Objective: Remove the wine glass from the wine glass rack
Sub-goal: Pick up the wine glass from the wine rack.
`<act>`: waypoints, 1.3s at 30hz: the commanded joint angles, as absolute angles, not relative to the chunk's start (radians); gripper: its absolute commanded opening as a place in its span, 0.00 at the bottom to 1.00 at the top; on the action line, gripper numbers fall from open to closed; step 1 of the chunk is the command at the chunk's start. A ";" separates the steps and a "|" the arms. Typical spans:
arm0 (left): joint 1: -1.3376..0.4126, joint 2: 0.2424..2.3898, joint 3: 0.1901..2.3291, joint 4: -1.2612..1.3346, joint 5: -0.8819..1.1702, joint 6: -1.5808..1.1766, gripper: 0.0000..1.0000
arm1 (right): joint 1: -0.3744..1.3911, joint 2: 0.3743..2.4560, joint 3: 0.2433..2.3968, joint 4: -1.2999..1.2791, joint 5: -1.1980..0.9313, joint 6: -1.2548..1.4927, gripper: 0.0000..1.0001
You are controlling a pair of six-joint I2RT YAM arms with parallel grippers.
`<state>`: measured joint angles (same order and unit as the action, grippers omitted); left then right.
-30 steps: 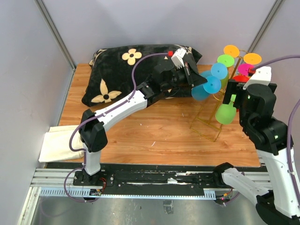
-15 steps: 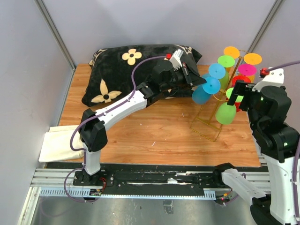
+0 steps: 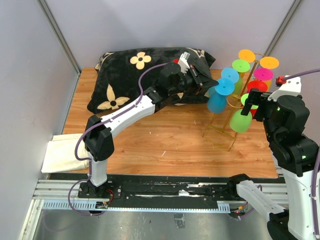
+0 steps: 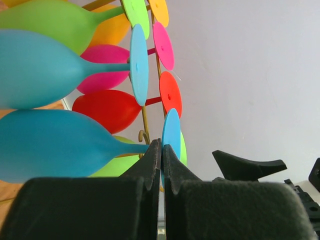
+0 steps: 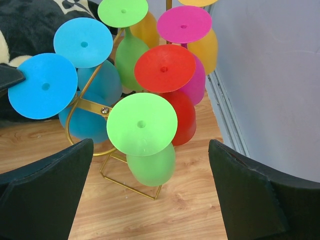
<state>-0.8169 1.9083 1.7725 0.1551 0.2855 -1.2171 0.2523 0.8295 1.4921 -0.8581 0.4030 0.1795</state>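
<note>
While the left gripper [image 4: 161,165] clamps its foot, the blue wine glass [image 4: 55,145] hangs at the wine glass rack [image 5: 92,106]. Eight glasses [image 5: 164,69], one rack; right gripper [image 5: 150,150] spread wide, empty.

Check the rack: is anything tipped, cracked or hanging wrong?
Nothing stands out. The wine glass rack stands upright, its glasses hang bowl-down and look whole; the left gripper is shut on the blue wine glass by its foot.
</note>
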 commanded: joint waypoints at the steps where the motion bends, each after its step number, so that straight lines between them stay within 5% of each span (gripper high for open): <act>1: -0.802 1.882 1.778 0.168 0.274 -1.235 0.00 | 0.235 0.817 1.489 -0.851 0.398 0.186 0.98; 29: -0.772 1.776 1.652 0.219 0.238 -1.226 0.00 | 0.236 0.795 1.470 -0.833 0.376 0.198 0.98; 39: -0.749 1.679 1.520 0.296 0.204 -1.207 0.00 | 0.236 0.745 1.445 -0.737 0.132 0.165 0.98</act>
<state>-0.7647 1.7527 1.5654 0.1951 0.2214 -1.2160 0.2523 0.7612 1.4513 -0.8021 0.2531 0.1791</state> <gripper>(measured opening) 0.023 0.984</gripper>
